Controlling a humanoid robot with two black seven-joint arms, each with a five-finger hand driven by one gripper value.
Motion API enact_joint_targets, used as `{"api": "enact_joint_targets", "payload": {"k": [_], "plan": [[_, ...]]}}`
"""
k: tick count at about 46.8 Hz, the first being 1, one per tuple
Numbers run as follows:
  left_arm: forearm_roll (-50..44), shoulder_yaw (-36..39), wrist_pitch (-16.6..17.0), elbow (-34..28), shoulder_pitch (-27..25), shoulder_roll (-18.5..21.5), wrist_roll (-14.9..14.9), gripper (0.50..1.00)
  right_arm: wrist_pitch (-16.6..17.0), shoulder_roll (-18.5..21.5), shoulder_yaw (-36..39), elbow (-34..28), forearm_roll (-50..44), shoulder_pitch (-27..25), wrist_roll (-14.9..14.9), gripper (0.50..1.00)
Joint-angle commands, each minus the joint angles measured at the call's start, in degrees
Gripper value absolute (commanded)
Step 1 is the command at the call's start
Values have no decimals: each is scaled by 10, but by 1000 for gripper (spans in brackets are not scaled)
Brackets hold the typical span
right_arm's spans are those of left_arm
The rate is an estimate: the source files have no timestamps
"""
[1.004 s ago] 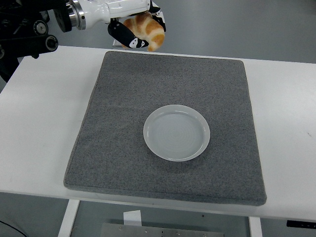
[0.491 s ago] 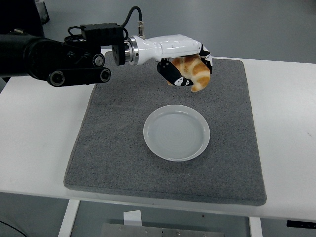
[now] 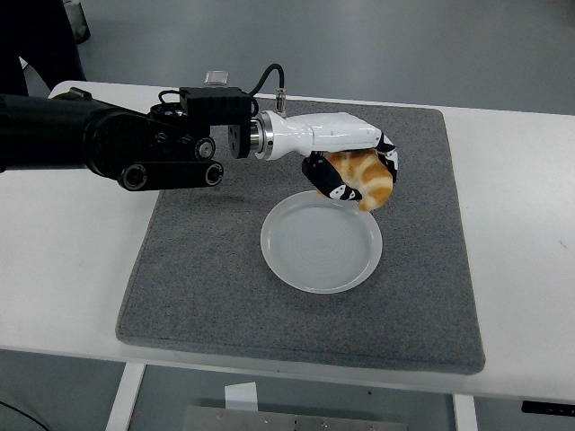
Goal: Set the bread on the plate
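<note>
- The left arm (image 3: 99,148) comes in from the left edge and reaches across the grey mat (image 3: 207,269) toward the middle of the tabletop (image 3: 63,260). No right arm shows.
- The robot hand (image 3: 355,175), at the end of that arm, has its fingers (image 3: 328,184) curled around the bread (image 3: 364,180), which it grips from above and from the left; the bread is off the mat, carried in the air.
- The bread's long axis runs slanting, its lower tip pointing down and to the right of the robot hand.
- The plate (image 3: 321,241) lies below the robot hand and slightly nearer the robot; the bread hangs over the plate's far right rim, not its centre.
- In my judgement, the coming move is a short pull toward the robot and a lowering, so the bread meets the plate's middle before the fingers let go.
</note>
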Motion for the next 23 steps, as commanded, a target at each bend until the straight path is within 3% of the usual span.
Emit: {"api": "enact_joint_targets", "payload": {"k": [1,23], "plan": [[0,0,0,9,6,-6,0,500,0,0,0,0,0,0,0,952],[29,34,-1,28,57,-10,0,500,0,0,0,0,0,0,0,952]]}}
